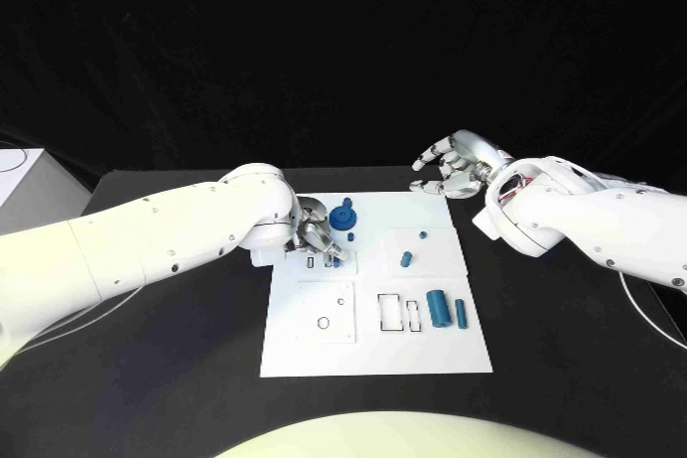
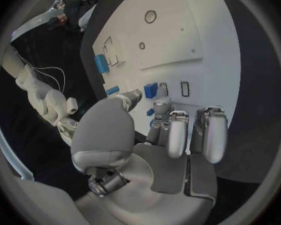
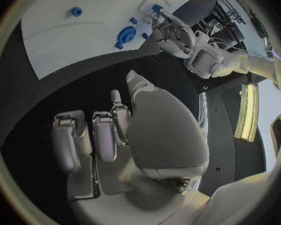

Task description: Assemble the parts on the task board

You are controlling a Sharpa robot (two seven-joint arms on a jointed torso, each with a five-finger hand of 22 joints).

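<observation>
You are looking at a black table [image 1: 172, 398] whose surface runs off into a dark backdrop [image 1: 343, 61] that closes the whole far side. At the table's far left corner stands a white box-like unit [image 1: 26, 185], its edge just beside the tabletop. Off to one side of the room, a long pale strip of light [image 3: 248, 112] glows.

bright overhead light, dark surround, fisheye-bent edges

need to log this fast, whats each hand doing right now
Left hand: over the task board, fingertips at a small blue part; a grip cannot be told.
Right hand: open, holds nothing, beyond the board's far edge.
</observation>
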